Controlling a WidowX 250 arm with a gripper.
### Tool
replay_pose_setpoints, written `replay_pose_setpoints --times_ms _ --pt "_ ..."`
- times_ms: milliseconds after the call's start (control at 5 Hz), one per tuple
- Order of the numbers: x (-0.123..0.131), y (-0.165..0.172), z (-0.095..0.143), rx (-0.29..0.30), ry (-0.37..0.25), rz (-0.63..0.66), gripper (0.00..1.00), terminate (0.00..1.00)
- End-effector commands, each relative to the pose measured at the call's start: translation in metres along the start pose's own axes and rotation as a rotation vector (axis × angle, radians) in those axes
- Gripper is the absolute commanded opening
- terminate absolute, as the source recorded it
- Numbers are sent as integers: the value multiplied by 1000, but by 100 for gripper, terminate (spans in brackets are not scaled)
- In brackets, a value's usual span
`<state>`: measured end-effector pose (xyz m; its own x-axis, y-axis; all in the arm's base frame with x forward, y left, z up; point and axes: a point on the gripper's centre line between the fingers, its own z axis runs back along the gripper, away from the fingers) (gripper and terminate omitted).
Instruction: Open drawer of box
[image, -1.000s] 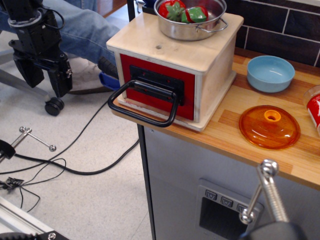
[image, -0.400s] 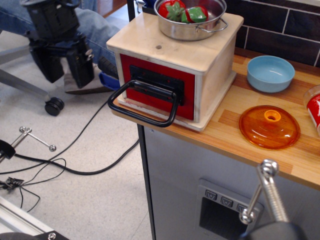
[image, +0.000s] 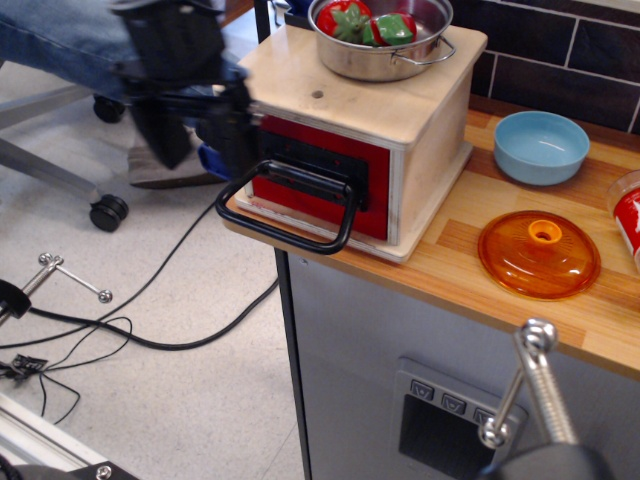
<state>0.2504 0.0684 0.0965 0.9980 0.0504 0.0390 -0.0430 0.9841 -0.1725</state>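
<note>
On the wooden counter's corner, the pale plywood box (image: 400, 130) is sitting with its red-fronted wooden drawer (image: 318, 175) looking shut. The drawer's big black loop handle (image: 290, 205) is looking stiff and easy to hook. Beside it, the black gripper (image: 200, 135) is hanging, blurry, fingers spread apart, holding nothing.

Wood, steel and plastic before you
Your box (image: 400, 130) is matt pale plywood; atop it, a glossy steel pot (image: 385, 45).
</note>
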Motion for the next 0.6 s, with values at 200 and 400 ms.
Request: replay_pose_setpoints --times_ms 200,400 --pt "26 -22 -28 61 -54 35 100 0" --pt "23 -23 -40 74 -80 33 100 0"
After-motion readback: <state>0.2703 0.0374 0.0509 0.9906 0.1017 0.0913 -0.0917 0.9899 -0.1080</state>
